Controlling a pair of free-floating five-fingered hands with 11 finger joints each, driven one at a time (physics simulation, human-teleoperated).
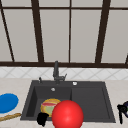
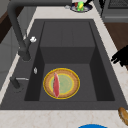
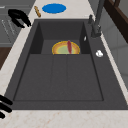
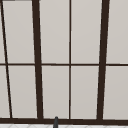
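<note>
A yellow-rimmed bowl [image 1: 48,106] lies in the left basin of the dark sink [image 1: 90,100], with a red strip [image 2: 56,85] across its green inside [image 2: 66,83]. In the front view a big red ball [image 1: 67,113] covers the sink's front edge and part of the bowl. My left hand [image 1: 42,118] hangs just left of the ball, at the sink's front rim, with relaxed fingers and nothing in it [image 2: 121,57] [image 3: 18,16]. My right hand [image 1: 122,109] hovers open over the counter right of the drainboard [image 3: 3,106], beside a small plate [image 2: 80,7].
The faucet [image 1: 56,71] stands behind the basin. A blue plate [image 1: 7,102] and a long piece of bread lie on the left counter. The flat drainboard [image 3: 60,75] takes up the sink's right half. A window fills the wall above.
</note>
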